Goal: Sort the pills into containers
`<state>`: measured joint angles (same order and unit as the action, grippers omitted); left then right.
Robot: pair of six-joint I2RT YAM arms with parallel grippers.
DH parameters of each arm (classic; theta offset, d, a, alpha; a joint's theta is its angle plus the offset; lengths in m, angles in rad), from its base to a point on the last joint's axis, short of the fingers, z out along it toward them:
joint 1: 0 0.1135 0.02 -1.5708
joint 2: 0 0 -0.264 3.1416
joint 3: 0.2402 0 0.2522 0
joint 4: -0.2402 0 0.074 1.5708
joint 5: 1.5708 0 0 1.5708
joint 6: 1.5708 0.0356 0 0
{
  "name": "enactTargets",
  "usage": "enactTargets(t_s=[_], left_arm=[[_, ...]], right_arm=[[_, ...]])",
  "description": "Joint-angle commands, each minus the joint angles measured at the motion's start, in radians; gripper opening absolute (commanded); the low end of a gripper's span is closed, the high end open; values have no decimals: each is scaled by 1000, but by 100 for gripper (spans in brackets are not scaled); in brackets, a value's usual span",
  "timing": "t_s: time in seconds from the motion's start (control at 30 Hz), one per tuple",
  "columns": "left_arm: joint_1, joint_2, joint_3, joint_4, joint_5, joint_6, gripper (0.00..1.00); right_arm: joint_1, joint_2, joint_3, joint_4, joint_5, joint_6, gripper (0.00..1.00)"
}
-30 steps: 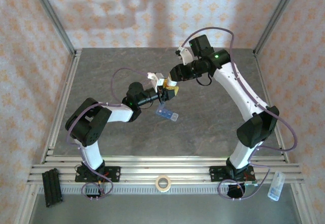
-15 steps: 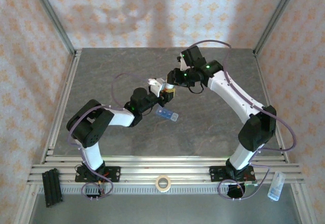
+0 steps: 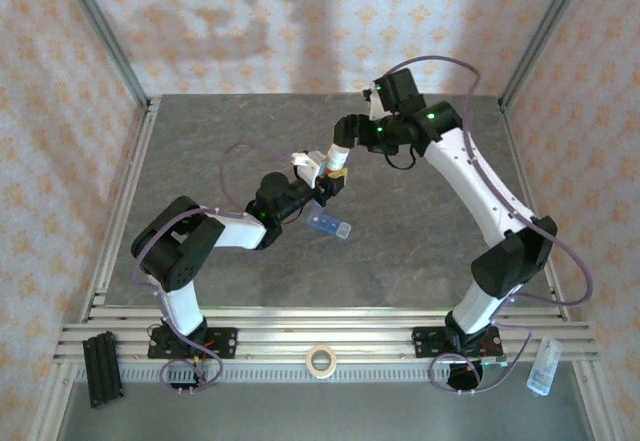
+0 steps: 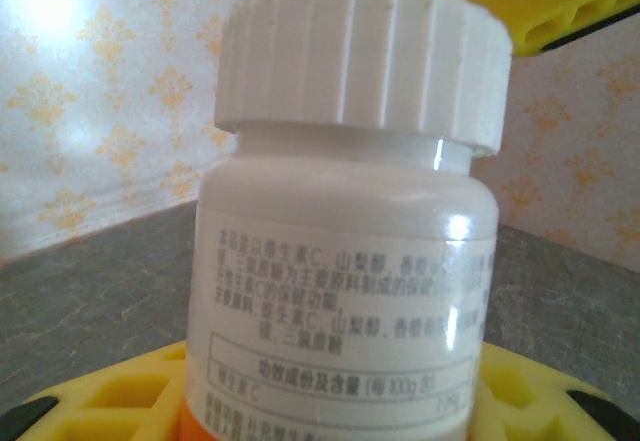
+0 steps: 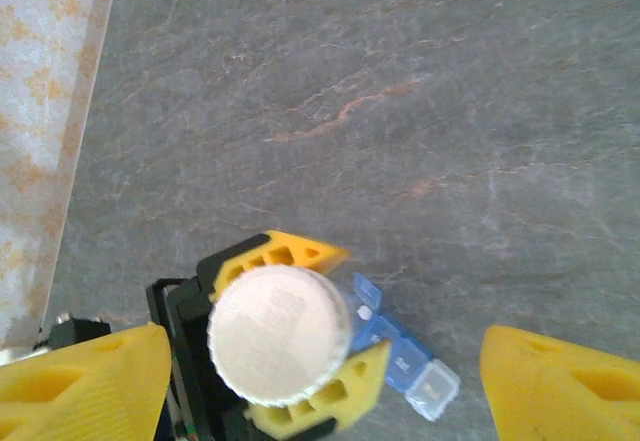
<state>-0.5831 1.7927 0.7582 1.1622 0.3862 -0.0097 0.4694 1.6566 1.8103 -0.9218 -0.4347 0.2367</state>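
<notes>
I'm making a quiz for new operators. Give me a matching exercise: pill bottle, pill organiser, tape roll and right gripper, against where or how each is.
Things:
1. pill bottle
2. pill organiser
3. tape roll
4. right gripper

Places or states:
A. on the near rail
B. open, above the bottle's cap
C. flat on the grey table
D. clamped upright in the left gripper

Pairs: 1-D, 2-C, 3-A, 4-B
</notes>
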Motion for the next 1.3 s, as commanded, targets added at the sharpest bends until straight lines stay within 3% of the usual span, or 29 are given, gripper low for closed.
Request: enactTargets(t_s=[0.0,0.23,0.43,0.8,1.07,1.27], left_arm=[[12,-29,33,68,61,-6,0],[29,-30,60,58,247,-83,0],[32,-23,82,42,332,-129,0],[35,-19,89,39,344,-139,0],[35,-23,89,40,339,-139,0],[35,-22,94,38,342,-140,0]], right_arm=[[-36,-47,34,-106,-26,-108,82],[-44,-56,69,-145,-127,-366,82],[-41,-13,130,-166,-157,-402,82],[-12,46,141,-183,-164,-408,80],[-11,55,111,-177,-156,-410,67],[-12,55,87,-172,-148,-409,67]])
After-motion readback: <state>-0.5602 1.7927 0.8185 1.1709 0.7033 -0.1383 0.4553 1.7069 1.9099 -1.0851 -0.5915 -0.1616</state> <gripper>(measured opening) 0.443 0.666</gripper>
